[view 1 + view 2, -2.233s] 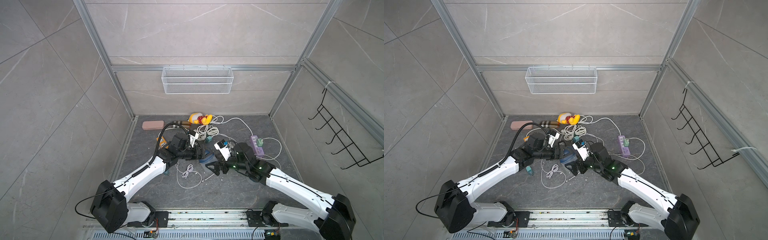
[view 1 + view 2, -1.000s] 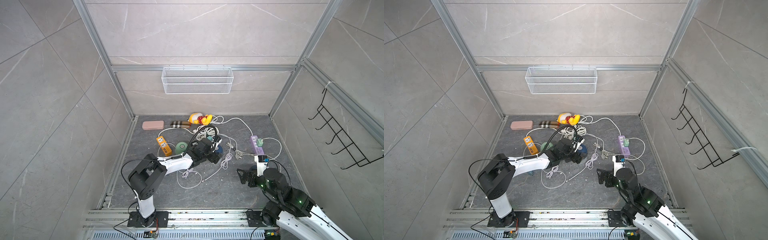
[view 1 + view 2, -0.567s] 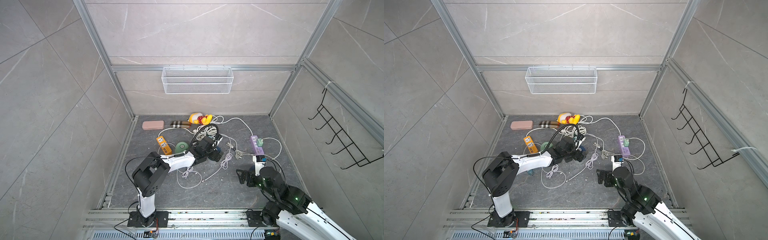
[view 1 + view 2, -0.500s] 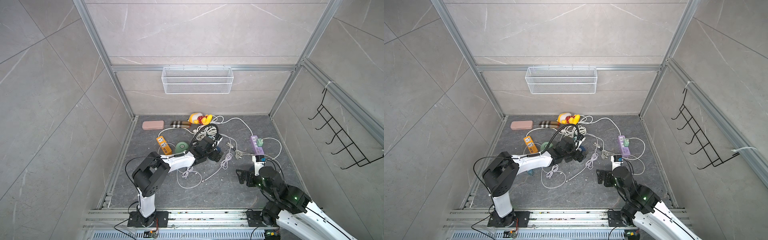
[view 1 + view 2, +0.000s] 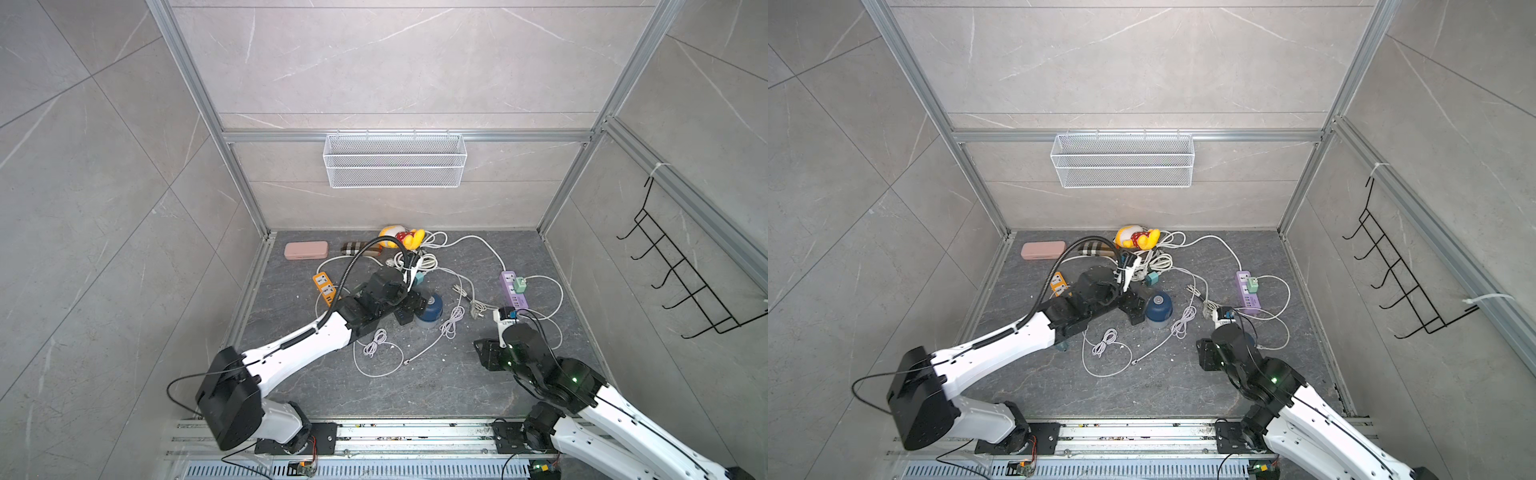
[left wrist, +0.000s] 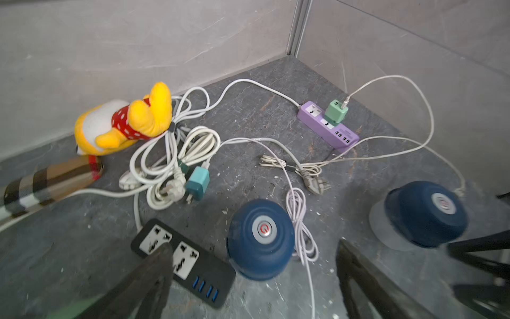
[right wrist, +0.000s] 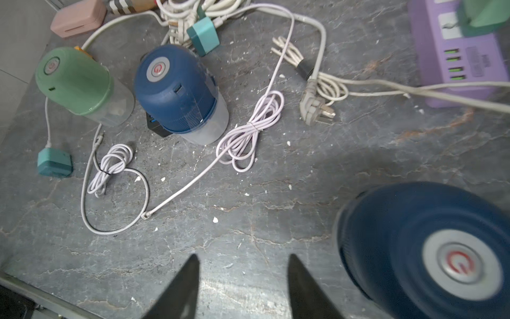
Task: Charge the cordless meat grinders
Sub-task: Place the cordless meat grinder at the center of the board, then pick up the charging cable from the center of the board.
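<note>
In the left wrist view my left gripper (image 6: 254, 245) is open, its fingers wide to either side of a dark blue cordless meat grinder (image 6: 260, 239) without touching it. One finger hangs over a black power strip (image 6: 182, 262). A second dark blue grinder (image 6: 422, 215) stands further off. In the right wrist view my right gripper (image 7: 242, 261) is open over bare floor, with that second blue grinder (image 7: 425, 248) just beside it. The mint green grinder (image 7: 73, 82) stands by the first blue one (image 7: 176, 91). In both top views the left arm hides the green one.
A purple power strip (image 5: 515, 289) carrying a green adapter lies at the right, trailing white cables. Loose coiled cables (image 5: 451, 324), teal adapters (image 7: 53, 163), an orange strip (image 5: 324, 286), a yellow plush (image 5: 399, 237) and a pink case (image 5: 305, 250) lie on the floor.
The right gripper has drawn back from the centre to the front right. The left arm has changed pose, while its gripper stays at the blue grinder and black strip.
</note>
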You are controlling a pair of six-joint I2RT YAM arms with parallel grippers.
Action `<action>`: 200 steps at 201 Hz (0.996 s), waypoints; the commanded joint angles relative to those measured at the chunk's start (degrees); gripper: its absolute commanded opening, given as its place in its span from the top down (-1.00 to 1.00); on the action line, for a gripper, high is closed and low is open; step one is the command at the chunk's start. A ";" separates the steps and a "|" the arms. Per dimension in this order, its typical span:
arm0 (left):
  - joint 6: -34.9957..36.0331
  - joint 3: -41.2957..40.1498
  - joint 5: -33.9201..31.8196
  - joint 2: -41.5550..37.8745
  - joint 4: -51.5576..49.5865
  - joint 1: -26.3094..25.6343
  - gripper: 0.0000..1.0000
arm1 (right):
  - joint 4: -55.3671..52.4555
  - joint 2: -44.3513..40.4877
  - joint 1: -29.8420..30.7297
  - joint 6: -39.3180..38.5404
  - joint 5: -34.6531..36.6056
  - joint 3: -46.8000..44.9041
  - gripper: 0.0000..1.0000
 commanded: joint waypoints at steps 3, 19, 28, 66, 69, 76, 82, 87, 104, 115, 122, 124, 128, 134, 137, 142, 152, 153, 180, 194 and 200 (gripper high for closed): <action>-10.53 -3.13 2.26 -3.08 -11.02 2.38 -0.64 | 7.94 7.88 0.67 5.00 -9.66 -0.17 0.15; -14.92 -7.30 3.18 -5.00 -11.91 2.59 -0.58 | 16.25 13.57 2.80 10.95 -11.50 -2.78 -0.10; -17.22 -10.17 3.58 -6.21 -11.25 2.55 -0.57 | 19.49 16.34 4.56 13.06 -10.52 -3.09 -0.18; -24.48 -20.68 3.43 -10.51 -7.46 3.06 -0.55 | 26.90 28.91 13.61 22.02 -3.02 -0.21 -0.03; -24.84 -21.21 3.51 -10.74 -7.25 3.14 -0.55 | 27.55 29.93 14.18 22.53 -2.69 0.07 -0.01; -25.55 -22.37 3.59 -11.19 -6.84 3.44 -0.54 | 28.31 32.20 15.63 24.21 -1.27 0.85 0.04; -26.11 -23.26 3.65 -11.59 -6.40 3.71 -0.55 | 28.44 34.06 16.69 25.65 -0.02 1.59 0.06; -26.52 -23.97 3.78 -11.91 -6.16 3.90 -0.55 | 28.58 35.41 17.26 26.60 0.87 2.09 0.06; -27.48 -25.76 4.41 -13.50 -5.36 4.88 -0.54 | 30.36 38.71 18.21 30.29 3.28 2.16 0.06; -27.68 -26.84 4.90 -14.67 -4.90 5.46 -0.54 | 33.42 39.96 18.35 32.30 3.67 0.83 0.04; -27.71 -27.20 5.35 -15.31 -4.71 5.86 -0.55 | 35.53 40.64 18.35 33.31 3.93 0.06 0.03; -27.68 -27.30 5.36 -15.49 -4.70 5.97 -0.55 | 35.95 40.81 18.35 33.58 4.06 -0.09 0.03; -27.67 -27.52 5.49 -15.81 -4.69 6.17 -0.55 | 36.80 41.25 18.41 34.00 4.19 -0.26 0.03; -27.60 -27.74 5.75 -16.21 -4.77 6.47 -0.55 | 37.88 41.90 18.36 34.39 4.30 -0.44 0.03; -27.59 -27.83 5.91 -16.34 -4.78 6.62 -0.55 | 38.26 42.20 18.36 34.50 4.37 -0.52 0.03; -27.52 -27.98 6.13 -16.60 -4.88 6.80 -0.55 | 38.78 42.78 18.38 34.62 4.39 -0.32 0.02; -27.32 -28.32 6.57 -16.97 -4.91 7.16 -0.55 | 39.79 43.92 18.36 34.81 4.24 0.00 0.02; -27.32 -28.33 6.67 -17.02 -4.93 7.18 -0.55 | 39.91 44.02 18.36 34.84 4.23 0.03 0.02; -27.13 -29.15 7.54 -17.62 -4.50 7.52 -0.55 | 41.85 46.19 18.36 36.00 4.44 0.10 0.02; -27.05 -29.71 8.26 -17.88 -3.83 7.69 -0.55 | 42.28 46.48 18.36 36.90 5.06 -0.32 0.05; -27.07 -29.99 8.71 -18.03 -3.38 7.73 -0.55 | 42.44 46.42 18.35 37.29 5.36 -0.57 0.08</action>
